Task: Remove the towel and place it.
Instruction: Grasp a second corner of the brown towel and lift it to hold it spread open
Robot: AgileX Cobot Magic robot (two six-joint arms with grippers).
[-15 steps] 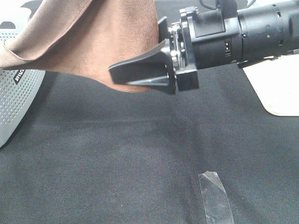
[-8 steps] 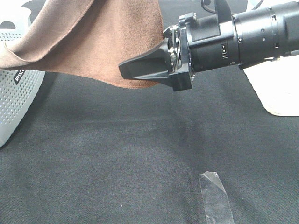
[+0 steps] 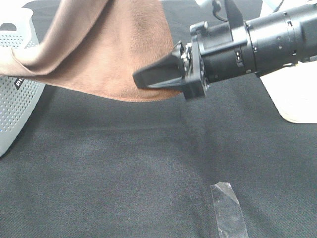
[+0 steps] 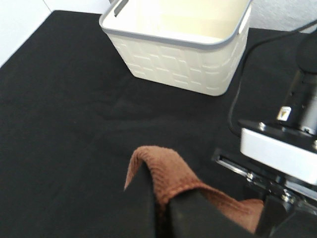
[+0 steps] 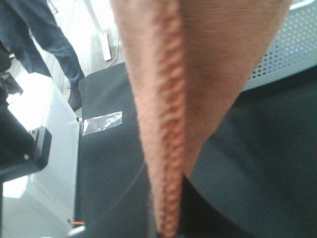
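The brown plush towel hangs in the air over the black table cloth, and its left end hangs in front of a white perforated basket. My right gripper reaches in from the right with its fingers together at the towel's lower right edge. In the right wrist view the towel's stitched edge runs down between the dark fingers. In the left wrist view my left gripper is shut on a fold of the towel. The left gripper is out of the exterior high view. No white tag shows.
A cream basket stands on the black cloth, and its corner shows at the right edge of the exterior high view. A strip of clear tape lies on the cloth in front. A person's legs stand beyond the table.
My right gripper has shifted to the right and slightly down with the towel's edge. The towel's hanging part has sunk a little with it.
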